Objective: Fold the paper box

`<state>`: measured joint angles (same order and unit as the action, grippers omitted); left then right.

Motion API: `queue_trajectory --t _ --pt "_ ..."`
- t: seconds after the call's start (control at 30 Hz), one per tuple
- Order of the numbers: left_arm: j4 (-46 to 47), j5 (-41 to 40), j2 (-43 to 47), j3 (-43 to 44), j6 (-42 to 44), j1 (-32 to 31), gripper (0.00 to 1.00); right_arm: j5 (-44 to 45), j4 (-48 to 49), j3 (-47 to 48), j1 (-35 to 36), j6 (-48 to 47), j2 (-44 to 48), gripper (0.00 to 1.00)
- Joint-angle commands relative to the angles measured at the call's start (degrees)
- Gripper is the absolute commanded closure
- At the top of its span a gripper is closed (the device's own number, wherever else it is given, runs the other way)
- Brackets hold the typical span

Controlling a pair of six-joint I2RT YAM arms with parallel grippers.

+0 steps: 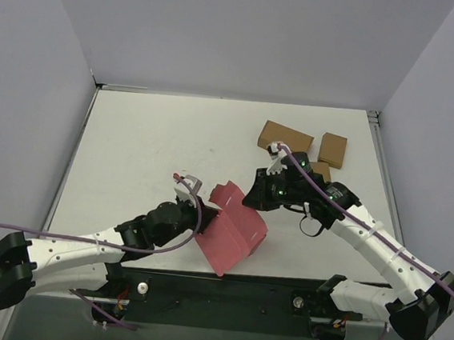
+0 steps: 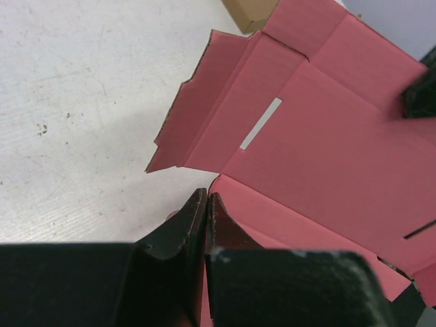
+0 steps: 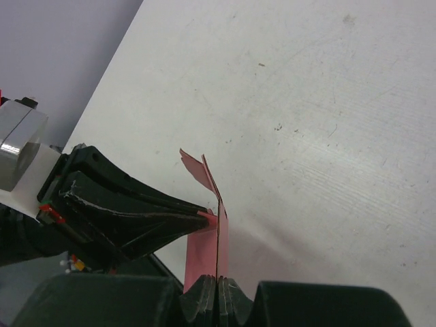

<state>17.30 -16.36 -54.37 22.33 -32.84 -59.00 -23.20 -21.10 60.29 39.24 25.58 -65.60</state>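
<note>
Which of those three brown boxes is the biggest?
The leftmost brown box: it is clearly longer than the middle-sized box at the right and the small box half hidden behind the right arm.

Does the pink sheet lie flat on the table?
No: the sheet is bent, with one panel raised off the table.

**Pink-Red Card Between Black Tools**

The paper box [image 1: 234,223] is plain pink-red, with thin brown cut edges and one pale slit just ahead of the black left tool [image 2: 206,201]. The right tool [image 3: 218,286] is black too. The surface [image 1: 149,146] is white with faint dark specks. Beyond the right tool lie plain brown cardboard boxes [image 1: 285,136]. Purple cables [image 1: 68,237] trail along the white arms [image 1: 66,255].
</note>
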Motion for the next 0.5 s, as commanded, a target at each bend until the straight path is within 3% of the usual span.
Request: queue_trajectory --t 0.0,0.47 --pt "6.7 -8.6 -4.0 1.7 -3.9 -2.0 1.0 11.9 6.7 -3.4 5.7 0.3 -0.7 1.0" --pt "17.9 -7.2 -17.1 -2.3 -1.1 -2.8 1.0 30.0 17.8 -13.0 18.8 -12.2 -9.8 1.0"
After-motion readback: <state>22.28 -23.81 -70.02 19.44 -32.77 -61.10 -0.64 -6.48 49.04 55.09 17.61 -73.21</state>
